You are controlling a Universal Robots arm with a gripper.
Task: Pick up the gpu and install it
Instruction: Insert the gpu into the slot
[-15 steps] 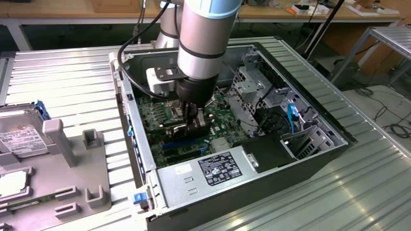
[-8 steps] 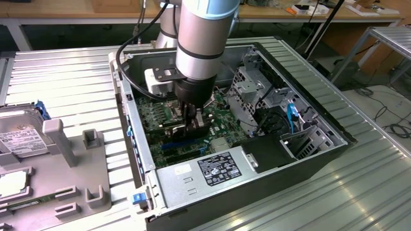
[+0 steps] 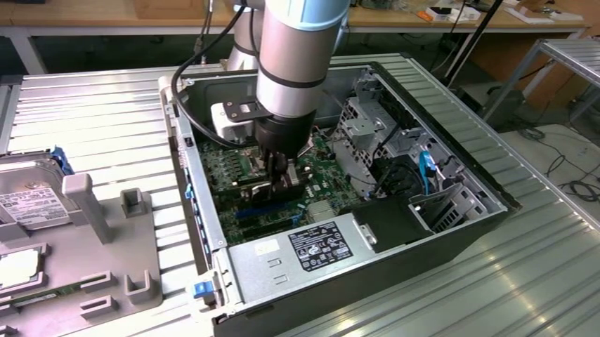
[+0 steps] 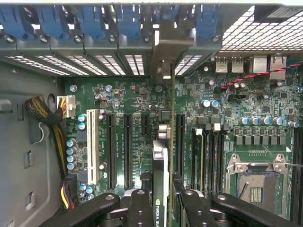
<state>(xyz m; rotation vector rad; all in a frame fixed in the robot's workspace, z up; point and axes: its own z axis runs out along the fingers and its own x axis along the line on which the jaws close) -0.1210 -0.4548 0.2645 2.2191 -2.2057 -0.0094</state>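
Fingers [image 4: 141, 208] of mine stand partway closed, pressed against both faces of the gpu [image 4: 160, 175], which I hold on edge between them. My gripper [image 4: 161, 210] has the card upright over the green motherboard [image 4: 227, 109], its silver end bracket [image 4: 166, 52] reaching up to the row of slot covers with blue clips [image 4: 94, 23] at the case's rear wall. The wrist view shows black expansion slots and a white slot [image 4: 93, 146] beside the card, and the bare processor socket [image 4: 258, 177] further off. The exterior view shows my arm [image 3: 295, 56] reaching down into the open computer case [image 3: 468, 225] on a ribbed metal table [image 3: 94, 112], with a hard drive [image 3: 24, 200] lying on a grey fixture [image 3: 103, 232] at the exterior view's left.
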